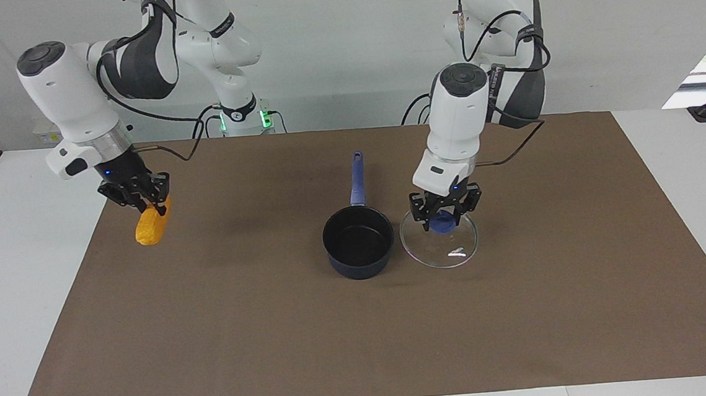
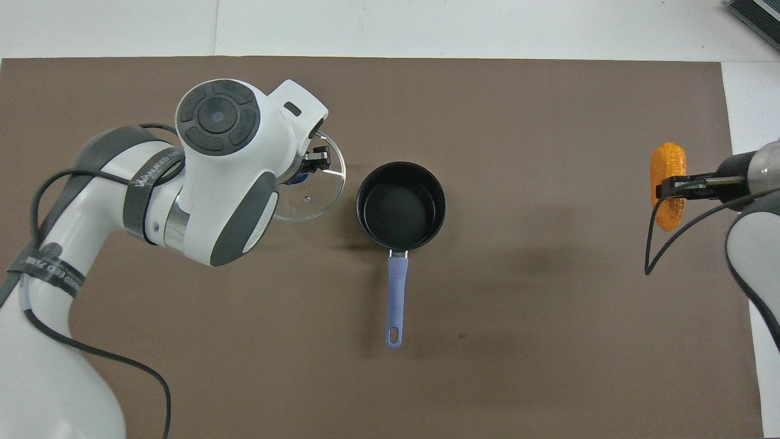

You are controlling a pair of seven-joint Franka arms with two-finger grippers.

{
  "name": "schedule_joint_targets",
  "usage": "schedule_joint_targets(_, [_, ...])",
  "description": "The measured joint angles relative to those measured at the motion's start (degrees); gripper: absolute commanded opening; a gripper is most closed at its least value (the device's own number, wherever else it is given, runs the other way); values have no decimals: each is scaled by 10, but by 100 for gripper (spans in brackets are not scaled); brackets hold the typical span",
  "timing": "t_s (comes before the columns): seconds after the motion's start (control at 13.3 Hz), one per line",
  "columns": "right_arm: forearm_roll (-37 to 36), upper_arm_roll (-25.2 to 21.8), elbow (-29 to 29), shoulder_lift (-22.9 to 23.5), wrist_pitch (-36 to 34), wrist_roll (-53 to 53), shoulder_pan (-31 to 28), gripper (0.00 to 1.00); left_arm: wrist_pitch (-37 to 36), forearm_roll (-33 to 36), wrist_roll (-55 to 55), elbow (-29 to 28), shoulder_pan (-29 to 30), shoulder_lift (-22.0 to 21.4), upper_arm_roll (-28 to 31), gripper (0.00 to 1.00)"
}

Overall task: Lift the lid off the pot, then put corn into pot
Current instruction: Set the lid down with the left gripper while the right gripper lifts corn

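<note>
You are looking at a white counter (image 1: 18,296) carrying a brown mat (image 1: 362,334), and everything is placed here against the pot (image 1: 358,242), which is sitting open on the middle of the mat with its black inside showing. Its long blue-purple handle (image 2: 396,299) is pointing straight toward the robots.

The lid (image 1: 440,244) is hanging just beside the pot, toward the left arm's end of the counter, clear of the pot's rim in both views. Your left claw (image 1: 445,215) is holding it, clamped together on the blue-purple knob (image 1: 444,222) at the lid's centre. From overhead, the left wrist is covering most of the lid, leaving only the part of the glass disc (image 2: 317,195) nearest the pot showing. The lid is not touching the mat but hanging well above it.

The corn (image 1: 152,223) is sitting well apart from the pot, up in the air over the mat's edge at the right arm's end of the counter. Your right claw (image 1: 145,200) is clamped on the cob's upper part, and the cob is hanging tilted below the fingers.
</note>
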Motion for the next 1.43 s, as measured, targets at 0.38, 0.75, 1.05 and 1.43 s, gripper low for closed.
schedule_joint_targets(0.38, [-2,7,14,17,2,146,109,0,32,-1,105,-86,90,-31,0,0])
schedule_joint_targets(0.75, [-2,7,69,83,11,274,215,0,71,-7,208,-176,172,-59,0,0])
schedule_joint_targets(1.05, [-3,7,87,137,60,326,272,0,133,-14,277,-244,230,-60,0,12])
schedule_joint_targets(1.43, [-12,7,150,194,67,370,328,0,151,-20,336,-265,260,-66,-2,100])
